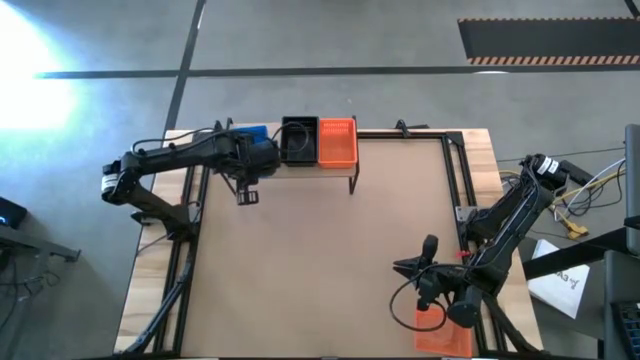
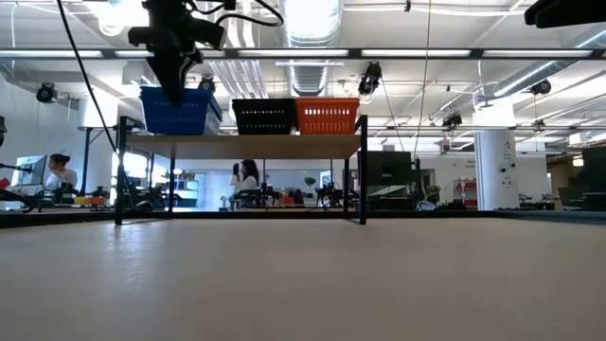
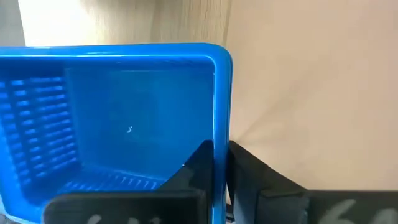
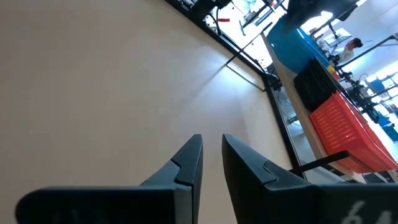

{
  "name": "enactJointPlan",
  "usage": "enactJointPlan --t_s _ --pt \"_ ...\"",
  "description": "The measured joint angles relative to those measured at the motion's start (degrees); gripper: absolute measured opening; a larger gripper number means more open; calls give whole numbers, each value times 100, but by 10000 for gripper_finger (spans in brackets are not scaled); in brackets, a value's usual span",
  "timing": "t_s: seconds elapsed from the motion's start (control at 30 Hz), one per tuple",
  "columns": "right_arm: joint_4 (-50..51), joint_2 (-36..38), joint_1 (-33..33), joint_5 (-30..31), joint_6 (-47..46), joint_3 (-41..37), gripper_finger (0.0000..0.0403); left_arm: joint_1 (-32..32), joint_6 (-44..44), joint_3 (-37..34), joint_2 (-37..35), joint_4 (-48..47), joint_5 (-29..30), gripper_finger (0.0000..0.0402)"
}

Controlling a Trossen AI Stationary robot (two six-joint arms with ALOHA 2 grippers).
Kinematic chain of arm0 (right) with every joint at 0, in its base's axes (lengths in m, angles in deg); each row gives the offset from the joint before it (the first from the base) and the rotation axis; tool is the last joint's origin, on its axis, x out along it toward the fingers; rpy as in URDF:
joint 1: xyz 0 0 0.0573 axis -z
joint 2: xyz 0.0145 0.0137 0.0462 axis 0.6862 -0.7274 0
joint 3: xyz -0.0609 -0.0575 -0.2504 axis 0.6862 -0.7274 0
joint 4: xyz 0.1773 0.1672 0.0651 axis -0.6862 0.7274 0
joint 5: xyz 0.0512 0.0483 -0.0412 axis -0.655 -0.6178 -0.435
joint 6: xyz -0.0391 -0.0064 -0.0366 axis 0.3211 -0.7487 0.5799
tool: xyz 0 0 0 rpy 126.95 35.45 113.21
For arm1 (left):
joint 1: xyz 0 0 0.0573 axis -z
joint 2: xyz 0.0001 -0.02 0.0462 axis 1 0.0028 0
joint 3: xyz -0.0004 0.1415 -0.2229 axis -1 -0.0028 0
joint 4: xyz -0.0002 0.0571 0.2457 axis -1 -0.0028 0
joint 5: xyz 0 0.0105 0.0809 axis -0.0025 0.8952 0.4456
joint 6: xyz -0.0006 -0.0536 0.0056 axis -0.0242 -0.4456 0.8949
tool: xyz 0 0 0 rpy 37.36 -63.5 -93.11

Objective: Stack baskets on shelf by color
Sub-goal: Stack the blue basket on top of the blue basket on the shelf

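A blue basket (image 3: 124,124) stands at the left end of the shelf (image 2: 246,145), with a black basket (image 2: 264,116) and an orange basket (image 2: 328,115) next to it, each resting on its base. My left gripper (image 3: 221,149) comes down from above at the blue basket (image 2: 175,111) and is shut on its wall; in the high view its arm covers most of the blue basket (image 1: 250,132). My right gripper (image 4: 211,142) hovers over the bare table near the right edge (image 1: 429,243), open by a narrow gap and holding nothing. My left gripper pinches the blue basket's side wall just under its rim (image 3: 221,93), near a corner. One finger (image 3: 196,165) is inside the basket and the other finger (image 3: 252,171) is outside. The fingers point down from above. The basket's base appears to sit on the shelf.
Another orange basket (image 1: 440,332) lies on the table's near right corner, under my right arm. The wide brown table surface (image 1: 330,250) lies between the shelf and my right arm. Black frame rails run along the table's left and right sides. People sit in the room beyond.
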Motion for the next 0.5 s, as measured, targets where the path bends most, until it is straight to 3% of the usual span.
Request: enactJointPlan --t_s 0.23,0.5 --pt "2 0 2 49 97 0 54 -1 393 -33 0 164 172 38" --pt "0 0 2 142 3 0 54 -4 440 -31 -7 300 498 108"
